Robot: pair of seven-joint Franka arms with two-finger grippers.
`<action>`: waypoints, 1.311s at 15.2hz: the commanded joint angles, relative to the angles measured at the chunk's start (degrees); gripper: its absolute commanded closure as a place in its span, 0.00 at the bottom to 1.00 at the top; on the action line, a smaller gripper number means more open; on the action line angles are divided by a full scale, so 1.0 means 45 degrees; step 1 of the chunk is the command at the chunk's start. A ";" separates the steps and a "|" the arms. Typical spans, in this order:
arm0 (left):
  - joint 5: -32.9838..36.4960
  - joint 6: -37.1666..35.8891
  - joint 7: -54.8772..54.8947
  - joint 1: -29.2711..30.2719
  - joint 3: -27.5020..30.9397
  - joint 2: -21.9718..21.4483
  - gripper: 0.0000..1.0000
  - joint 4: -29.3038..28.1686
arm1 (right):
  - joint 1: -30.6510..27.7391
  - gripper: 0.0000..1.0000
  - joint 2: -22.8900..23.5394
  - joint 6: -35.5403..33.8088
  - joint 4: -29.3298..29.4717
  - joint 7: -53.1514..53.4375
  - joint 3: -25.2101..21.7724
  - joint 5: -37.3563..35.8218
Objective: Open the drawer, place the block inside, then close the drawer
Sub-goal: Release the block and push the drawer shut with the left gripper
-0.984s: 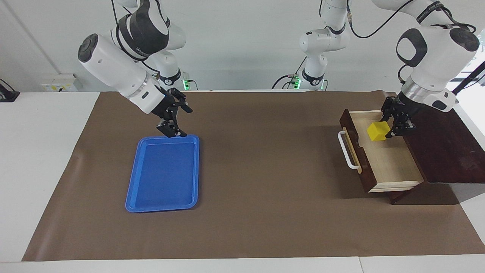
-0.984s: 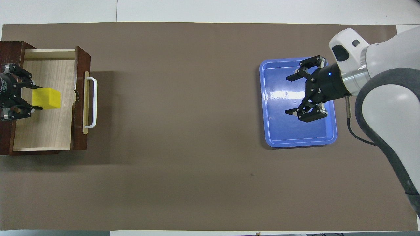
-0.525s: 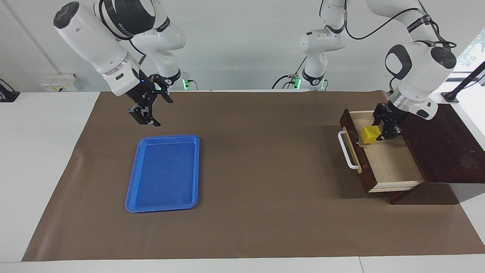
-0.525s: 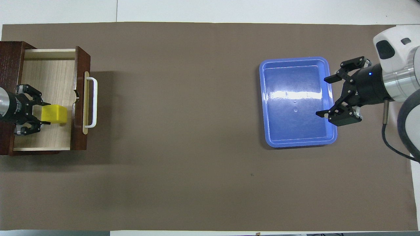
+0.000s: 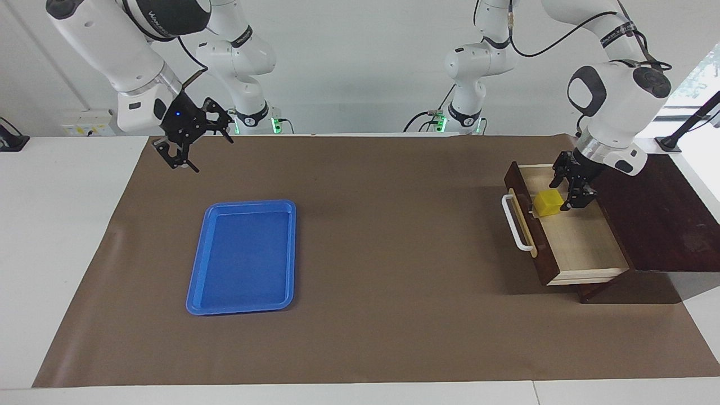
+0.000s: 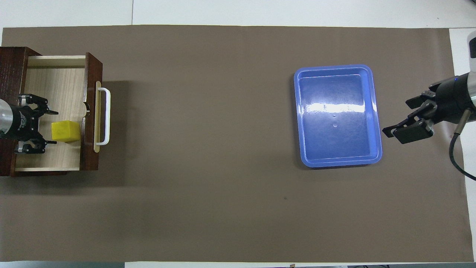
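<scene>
The drawer point(image 5: 579, 247) stands pulled out of its dark cabinet point(image 5: 658, 219) at the left arm's end of the table, white handle point(image 5: 514, 222) facing the table's middle. The yellow block point(image 5: 548, 202) rests on the drawer's pale floor just inside the front panel; it also shows in the overhead view point(image 6: 66, 131). My left gripper point(image 5: 564, 194) is low in the drawer right beside the block, fingers spread and off it. My right gripper point(image 5: 194, 149) is open and empty, raised over the brown mat near the right arm's end.
An empty flat blue tray point(image 5: 242, 259) lies on the brown mat point(image 5: 394, 253) toward the right arm's end; it also shows in the overhead view point(image 6: 336, 115). The drawer point(image 6: 55, 85) takes up mat space in front of the cabinet point(image 6: 11, 59).
My left gripper lowered the block into the drawer toward its front panel and opened off it. My right gripper rose and drew back from over the tray toward its own end.
</scene>
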 commanded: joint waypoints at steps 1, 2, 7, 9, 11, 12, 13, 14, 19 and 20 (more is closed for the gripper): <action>0.0008 -0.1647 -0.0018 -0.0125 0.0014 0.0218 0.00 0.1864 | -0.0436 0.00 0.0041 -0.0619 0.0359 0.1739 0.0151 -0.0735; 0.0008 -0.2370 -0.0445 -0.0454 -0.0064 0.0511 0.00 0.2703 | -0.0476 0.00 0.0022 -0.0736 0.0359 0.2286 0.0151 -0.0949; 0.0591 -0.1229 -0.2771 -0.3402 -0.0045 0.0611 0.00 0.1622 | -0.0691 0.00 0.0041 -0.1478 0.0378 0.5155 0.0151 -0.2219; 0.0984 -0.0545 -0.2871 -0.3349 -0.0065 0.0768 0.00 0.1113 | -0.0769 0.00 0.0158 -0.1965 0.0922 0.5980 0.0151 -0.2415; 0.1024 0.0119 -0.2871 -0.3096 -0.0046 0.0768 0.00 0.0605 | -0.0905 0.00 0.0236 -0.2590 0.1372 0.6314 0.0170 -0.2533; 0.1043 0.0433 -0.2871 -0.3036 -0.0045 0.0787 0.00 0.0409 | -0.0964 0.00 0.0256 -0.2786 0.1549 0.6334 0.0151 -0.2553; 0.1063 0.0745 -0.2871 -0.2920 -0.0026 0.0788 0.00 0.0233 | -0.0984 0.00 0.0237 -0.3001 0.1647 0.6335 0.0151 -0.2592; 0.1198 0.0961 -0.2851 -0.2687 -0.0045 0.0807 0.00 0.0115 | -0.1023 0.00 0.0237 -0.3177 0.1783 0.6335 0.0170 -0.2766; 0.2019 0.1177 -0.2734 -0.2294 -0.0026 0.0982 0.00 0.0211 | -0.1238 0.00 0.0179 -0.2226 0.1475 0.6977 0.0307 -0.3333; 0.2059 0.1275 -0.2695 -0.2216 0.0013 0.1041 0.00 0.0212 | -0.1219 0.00 0.0101 -0.1835 0.1105 0.6979 0.0307 -0.3334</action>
